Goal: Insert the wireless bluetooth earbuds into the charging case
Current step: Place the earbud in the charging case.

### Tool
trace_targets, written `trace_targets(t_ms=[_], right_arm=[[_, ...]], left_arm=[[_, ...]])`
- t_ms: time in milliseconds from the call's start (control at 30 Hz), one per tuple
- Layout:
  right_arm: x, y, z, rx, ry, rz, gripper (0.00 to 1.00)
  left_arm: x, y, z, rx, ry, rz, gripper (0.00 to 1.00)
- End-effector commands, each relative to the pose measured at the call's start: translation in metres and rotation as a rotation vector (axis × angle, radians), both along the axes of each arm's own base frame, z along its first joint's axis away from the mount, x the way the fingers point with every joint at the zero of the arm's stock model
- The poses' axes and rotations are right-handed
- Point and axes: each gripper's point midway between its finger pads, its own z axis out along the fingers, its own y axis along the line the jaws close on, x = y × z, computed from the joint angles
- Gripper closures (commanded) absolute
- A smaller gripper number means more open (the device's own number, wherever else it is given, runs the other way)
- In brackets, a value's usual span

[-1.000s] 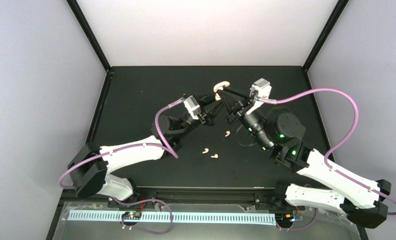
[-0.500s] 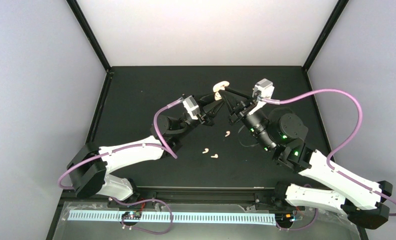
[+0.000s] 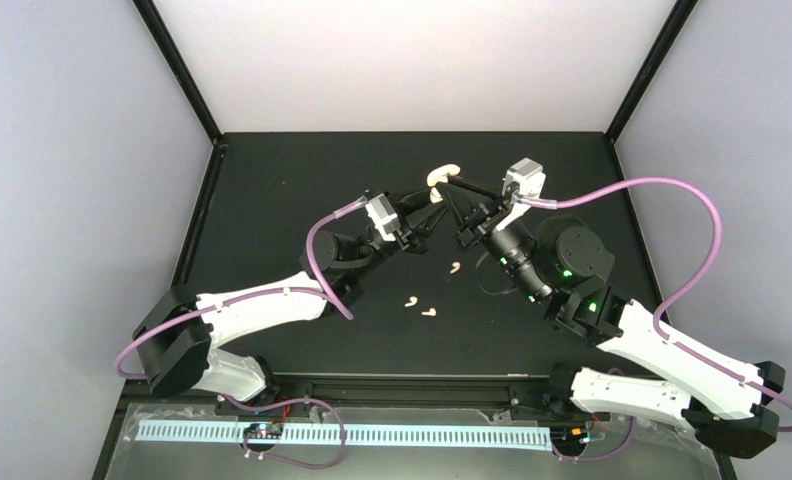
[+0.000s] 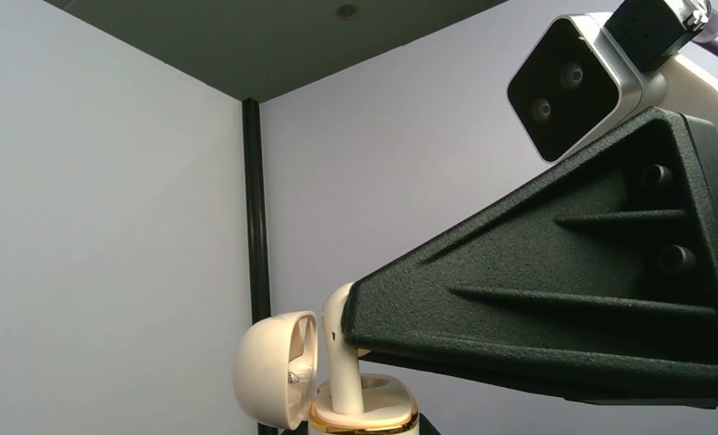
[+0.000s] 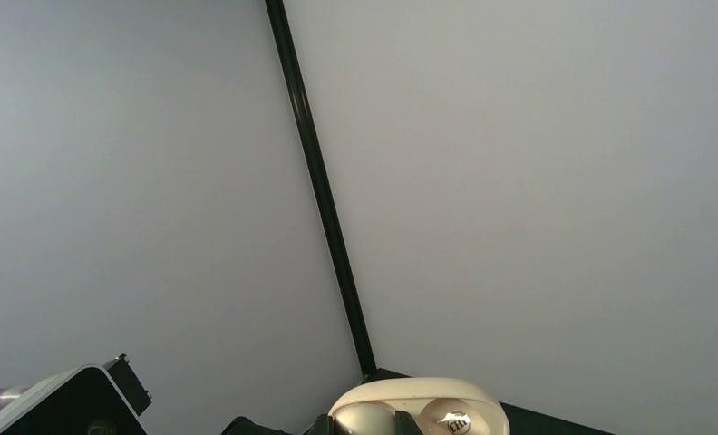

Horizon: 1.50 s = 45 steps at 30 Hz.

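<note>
Since the earlier frame the right arm and the case (image 4: 364,415) have hardly moved; nothing else has changed. The left claw (image 3: 434,196) is closed and appears to hold the case upright above the desk (image 3: 272,200), at the far centre. The lid (image 4: 269,367) is swung open, to the left in the left wrist view. The right claw (image 3: 455,183) is closed on one earbud (image 4: 340,358). Its stem is partly down in a socket and its head stands clear of the rim. Three spare earbuds (image 3: 429,312) lie on the desk between the arms, well apart from the case.

Step in hand: seating this earbud. The next move probably calls for a short push straight along the stem, then a release that does not tip the case. A skewed push could jam the stem.
</note>
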Motion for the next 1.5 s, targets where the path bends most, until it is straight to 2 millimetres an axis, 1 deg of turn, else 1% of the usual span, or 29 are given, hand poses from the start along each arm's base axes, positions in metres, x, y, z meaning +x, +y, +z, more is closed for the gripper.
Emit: trace_targets(t_ms=[0, 233, 367, 600, 733, 1233, 1467], right_arm=[[-0.002, 0.001, 0.004, 0.006, 0.004, 0.012, 0.9], [-0.003, 0.001, 0.0, 0.001, 0.011, 0.016, 0.89], [-0.003, 0.001, -0.003, -0.006, 0.015, 0.021, 0.89], [-0.004, 0.002, -0.005, -0.01, 0.02, 0.03, 0.8], [-0.004, 0.001, -0.004, -0.007, 0.018, 0.028, 0.79], [-0.009, -0.002, 0.003, 0.005, -0.001, 0.041, 0.78], [-0.009, 0.001, 0.002, -0.005, 0.0, 0.049, 0.78]], left_arm=[[-0.017, 0.013, 0.027, -0.062, -0.079, -0.006, 0.99], [-0.018, 0.018, 0.035, -0.096, -0.073, -0.012, 0.98], [-0.016, 0.02, 0.036, -0.105, -0.067, -0.004, 0.98], [-0.014, 0.02, 0.035, -0.112, -0.054, 0.004, 0.98], [-0.012, 0.02, 0.033, -0.11, -0.05, 0.007, 0.99], [-0.006, 0.015, 0.028, -0.103, -0.027, 0.013, 0.98], [-0.006, 0.014, 0.027, -0.1, -0.027, 0.007, 0.98]])
